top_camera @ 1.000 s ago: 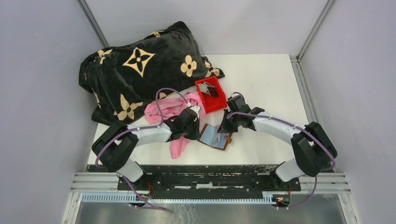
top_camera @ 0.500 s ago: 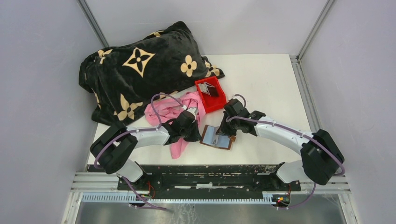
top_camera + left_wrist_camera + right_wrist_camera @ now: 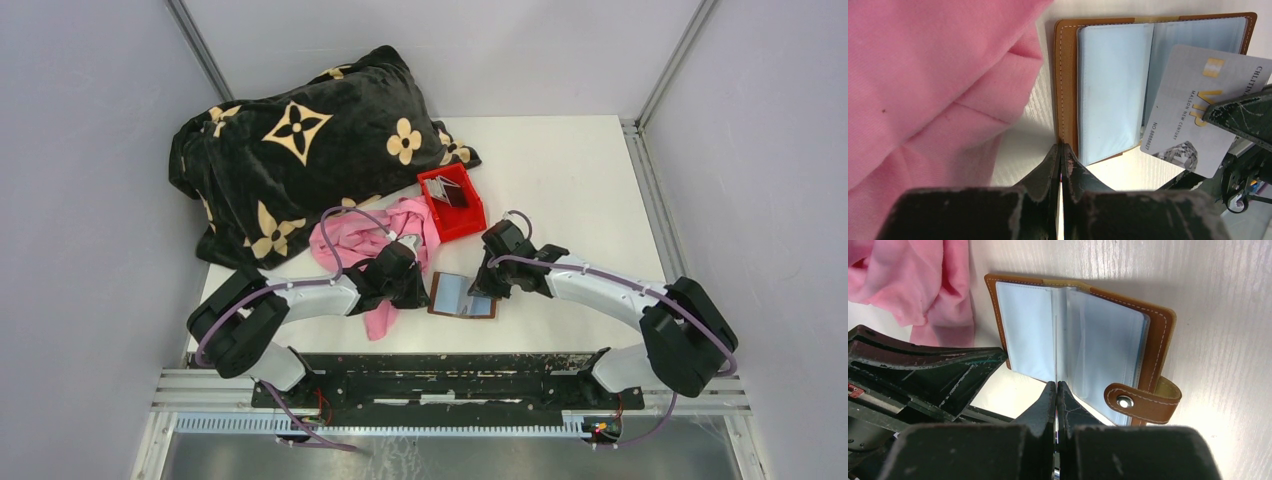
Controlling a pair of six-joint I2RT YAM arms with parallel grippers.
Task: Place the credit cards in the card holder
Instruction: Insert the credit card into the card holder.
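The brown card holder lies open on the white table, its pale clear pockets facing up. My left gripper is shut on the near left edge of its leather cover. My right gripper is shut on a grey-silver VIP credit card. The card tilts over the right-hand pockets, with its far edge at the centre fold. In the right wrist view it shows only edge-on between the fingers. The snap tab strap curls at the holder's right side. More credit cards lie in the red bin.
A red plastic bin stands just behind the holder. A pink cloth lies under and beside my left arm, close to the holder's left side. A big black blanket with gold flowers fills the back left. The black rail runs along the near edge.
The left gripper has closed on the holder's left edge. The holder has turned from a slant to lie square. The right gripper has carried the card slightly toward the near table edge.
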